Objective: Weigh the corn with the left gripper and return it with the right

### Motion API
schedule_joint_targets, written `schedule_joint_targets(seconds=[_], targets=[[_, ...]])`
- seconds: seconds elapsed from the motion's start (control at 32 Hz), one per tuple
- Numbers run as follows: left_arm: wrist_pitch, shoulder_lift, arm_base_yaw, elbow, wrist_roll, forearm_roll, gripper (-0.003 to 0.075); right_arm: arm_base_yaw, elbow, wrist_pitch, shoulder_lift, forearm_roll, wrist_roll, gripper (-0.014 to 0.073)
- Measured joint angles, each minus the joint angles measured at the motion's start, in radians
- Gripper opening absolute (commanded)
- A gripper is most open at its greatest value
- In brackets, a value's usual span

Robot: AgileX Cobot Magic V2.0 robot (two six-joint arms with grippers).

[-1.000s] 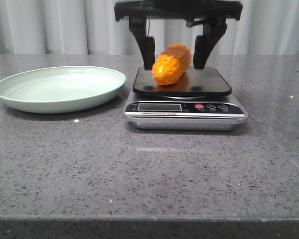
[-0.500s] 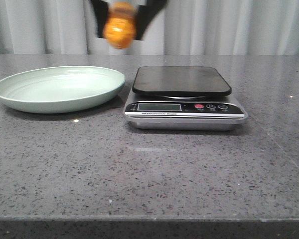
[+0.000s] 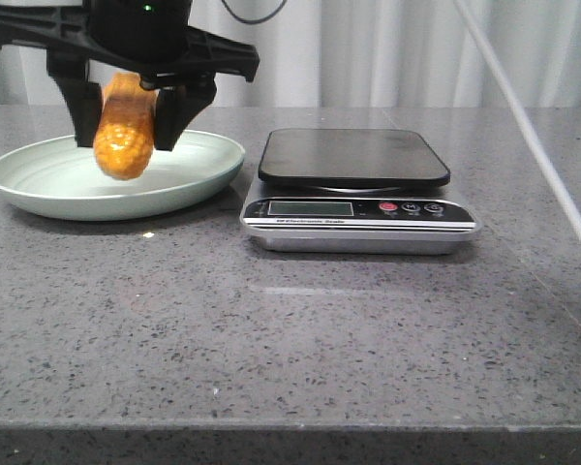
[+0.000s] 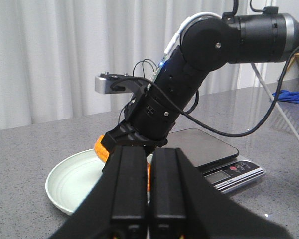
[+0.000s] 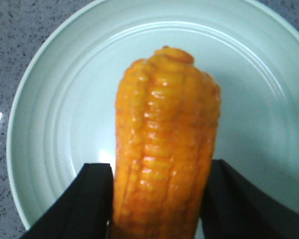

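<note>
The corn (image 3: pixel 124 136), an orange-yellow cob, hangs tip down just above the pale green plate (image 3: pixel 39 184) at the left. My right gripper (image 3: pixel 124 143) is shut on it, one black finger on each side. In the right wrist view the corn (image 5: pixel 164 149) fills the middle between the right gripper's (image 5: pixel 164 199) fingers, over the middle of the plate (image 5: pixel 55 99). My left gripper (image 4: pixel 148 199) is shut and empty, away from the plate, and shows only in the left wrist view. There the corn (image 4: pixel 100 148) is partly hidden behind the right arm.
A digital kitchen scale (image 3: pixel 353 160) with a bare black platform stands just right of the plate. It also shows in the left wrist view (image 4: pixel 209 149). A white cable (image 3: pixel 533 145) crosses the right side. A white curtain closes off the back of the grey stone table (image 3: pixel 290 339).
My right gripper lifted the corn off the scale, carried it left and has lowered it over the plate. The scale platform is now bare.
</note>
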Motion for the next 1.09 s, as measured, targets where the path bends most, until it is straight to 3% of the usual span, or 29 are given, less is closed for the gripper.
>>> schedule_joint_targets(seconds=[0.03, 0.28, 0.5, 0.97, 1.09], targets=[[0.000, 0.000, 0.000, 0.000, 0.000, 0.000, 0.0127, 0.000, 0.000, 0.000, 0.000, 0.002, 0.000, 0.0622], [0.000, 0.000, 0.000, 0.000, 0.000, 0.000, 0.0127, 0.002, -0.014, 0.023, 0.001, 0.002, -0.005, 0.0612], [0.000, 0.000, 0.000, 0.000, 0.000, 0.000, 0.0127, -0.006, -0.121, 0.135, -0.004, -0.019, -0.009, 0.0612], [0.000, 0.000, 0.000, 0.000, 0.000, 0.000, 0.0127, -0.116, -0.166, 0.303, -0.275, -0.023, -0.311, 0.0612], [0.000, 0.000, 0.000, 0.000, 0.000, 0.000, 0.0127, -0.141, -0.093, 0.305, -0.391, -0.023, -0.348, 0.0612]])
